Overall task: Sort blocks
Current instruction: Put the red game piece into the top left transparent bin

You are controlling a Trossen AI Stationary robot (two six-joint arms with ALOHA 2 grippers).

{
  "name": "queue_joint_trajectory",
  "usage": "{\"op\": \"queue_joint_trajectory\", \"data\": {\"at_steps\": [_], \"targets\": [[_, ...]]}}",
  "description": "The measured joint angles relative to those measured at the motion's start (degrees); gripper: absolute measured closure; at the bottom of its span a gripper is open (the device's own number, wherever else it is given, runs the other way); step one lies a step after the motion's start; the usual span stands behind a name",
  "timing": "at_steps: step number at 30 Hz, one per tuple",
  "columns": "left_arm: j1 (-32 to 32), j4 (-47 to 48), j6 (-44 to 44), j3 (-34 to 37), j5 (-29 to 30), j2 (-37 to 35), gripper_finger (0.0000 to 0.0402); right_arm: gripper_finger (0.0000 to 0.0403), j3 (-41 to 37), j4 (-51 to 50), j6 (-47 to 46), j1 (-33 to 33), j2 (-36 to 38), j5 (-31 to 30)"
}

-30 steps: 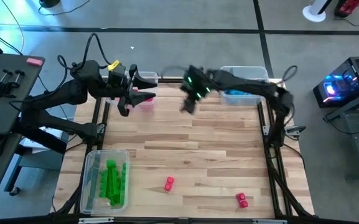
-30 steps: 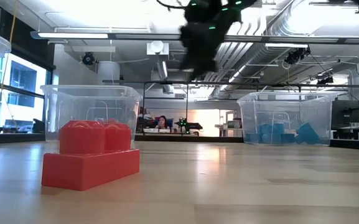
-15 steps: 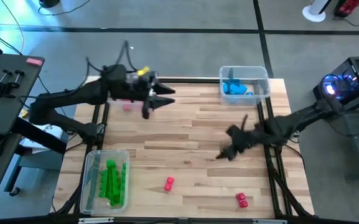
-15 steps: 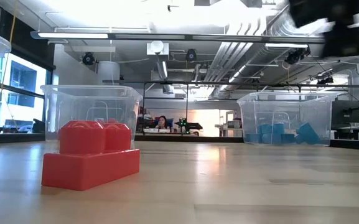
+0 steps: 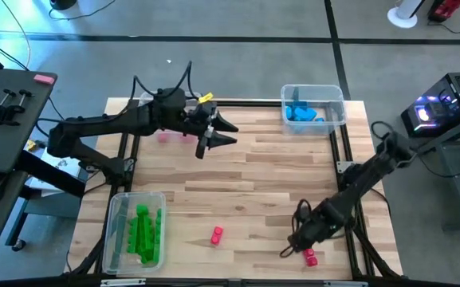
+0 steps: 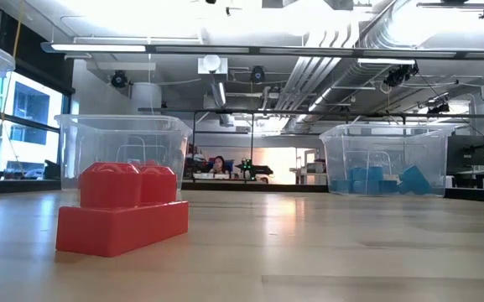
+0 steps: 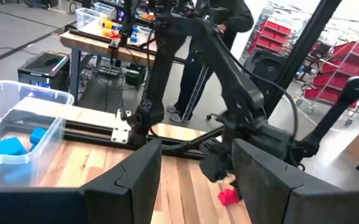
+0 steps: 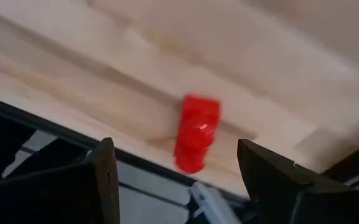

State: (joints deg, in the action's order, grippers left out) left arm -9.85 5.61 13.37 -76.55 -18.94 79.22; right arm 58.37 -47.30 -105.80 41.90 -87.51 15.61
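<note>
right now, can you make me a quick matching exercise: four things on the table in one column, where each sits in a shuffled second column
Things:
1. green blocks
2. blue blocks
3. right gripper
4. left gripper

Places:
A. in the clear bin at the table's far right corner
B. low over the red block near the table's near right edge
C. in the clear bin at the table's near left corner
D. above the far middle of the table, open and empty

Pairs: 1-C, 2-A, 3-B, 4-D
</note>
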Motion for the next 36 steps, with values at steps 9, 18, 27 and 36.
{"op": "queue_joint_trajectory", "data": {"at_steps": [9,18,27,36], "targets": [[-1.44,0.26,0.0,0.0,-0.04,-0.37,0.0218,0.0195,1.05,8.71,-11.34,5.65,-9.72,7.11],[-1.44,0.51,-0.07,0.0,-0.04,-0.39,0.0218,0.0195,0.13,9.59,-14.17,7.03,-14.12,6.26],[-1.44,-0.19,0.91,0.0,-0.04,-0.39,0.0218,0.022,-2.67,12.74,-9.52,5.45,-14.71,5.52],[-4.74,-20.58,8.9,-0.09,-10.59,-6.61,0.0218,0.039,-2.96,8.79,1.26,2.26,-11.86,-0.83]]}}
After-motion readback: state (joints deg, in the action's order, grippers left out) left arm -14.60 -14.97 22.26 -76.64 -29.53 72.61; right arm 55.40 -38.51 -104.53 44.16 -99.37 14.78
